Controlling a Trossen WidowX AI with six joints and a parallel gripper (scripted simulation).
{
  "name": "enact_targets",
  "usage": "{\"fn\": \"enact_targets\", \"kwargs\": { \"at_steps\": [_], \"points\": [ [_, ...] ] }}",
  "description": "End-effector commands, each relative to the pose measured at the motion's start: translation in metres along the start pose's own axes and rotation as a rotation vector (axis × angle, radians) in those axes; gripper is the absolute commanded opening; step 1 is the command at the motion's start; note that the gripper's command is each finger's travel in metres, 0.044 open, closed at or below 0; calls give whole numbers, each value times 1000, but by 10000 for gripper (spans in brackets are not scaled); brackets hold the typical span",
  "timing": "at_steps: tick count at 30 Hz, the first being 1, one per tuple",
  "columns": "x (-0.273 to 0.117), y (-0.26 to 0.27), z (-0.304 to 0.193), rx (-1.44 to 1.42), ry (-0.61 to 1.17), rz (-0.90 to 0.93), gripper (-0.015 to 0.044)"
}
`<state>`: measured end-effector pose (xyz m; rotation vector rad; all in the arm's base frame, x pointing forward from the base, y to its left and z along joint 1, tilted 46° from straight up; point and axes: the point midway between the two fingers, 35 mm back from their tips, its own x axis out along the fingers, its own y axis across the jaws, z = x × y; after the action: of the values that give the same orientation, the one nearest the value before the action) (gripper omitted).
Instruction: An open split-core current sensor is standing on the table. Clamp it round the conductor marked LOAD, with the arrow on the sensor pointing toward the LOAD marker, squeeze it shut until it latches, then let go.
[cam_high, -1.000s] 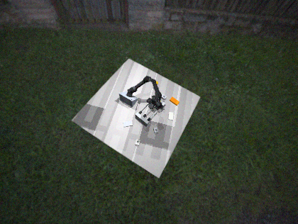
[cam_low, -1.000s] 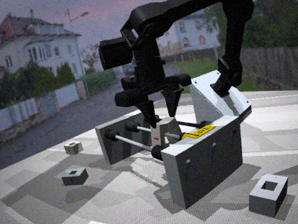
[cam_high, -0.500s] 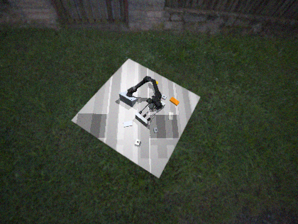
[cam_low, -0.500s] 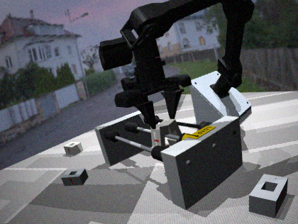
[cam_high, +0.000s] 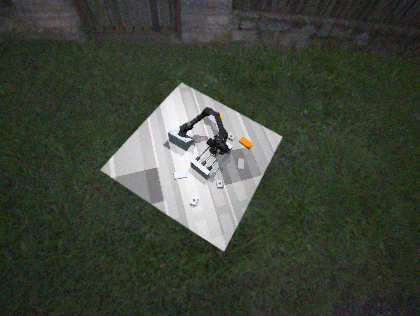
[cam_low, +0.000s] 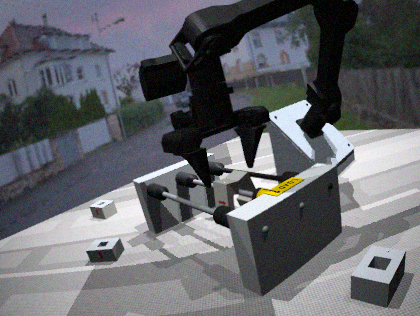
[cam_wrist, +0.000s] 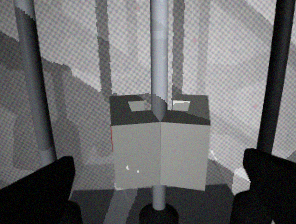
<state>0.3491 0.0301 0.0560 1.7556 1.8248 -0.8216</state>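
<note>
The grey split-core sensor (cam_low: 221, 193) (cam_wrist: 184, 157) is on the middle conductor (cam_low: 246, 192) (cam_wrist: 159, 55), which enters one side and comes out the other. Its two halves meet at a seam over the rod and look slightly angled to each other; its underside and latch are hidden. A small red arrow (cam_low: 222, 202) on its side appears to point toward the near panel, where the yellow LOAD marker (cam_low: 286, 186) sits. My gripper (cam_low: 229, 175) (cam_wrist: 160, 160) is open, its fingertips apart on either side of the sensor, with gaps to it.
Outer rods (cam_low: 192, 201) (cam_wrist: 272, 75) run beside the middle one, between the far panel (cam_low: 150, 205) and near panel (cam_low: 292, 235). Small blocks with square holes (cam_low: 103, 209) (cam_low: 105, 250) (cam_low: 378, 280) stand around. An orange block (cam_high: 245, 142) and a flat white piece (cam_high: 180, 175) lie on the table.
</note>
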Motion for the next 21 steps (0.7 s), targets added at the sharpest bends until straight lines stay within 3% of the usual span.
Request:
{"fn": "enact_targets", "kwargs": {
  "at_steps": [1, 21],
  "points": [
    [30, 0, 0, 7, 7, -60, 440],
    [55, -1, 0, 7, 8, -66, 440]
  ]
}}
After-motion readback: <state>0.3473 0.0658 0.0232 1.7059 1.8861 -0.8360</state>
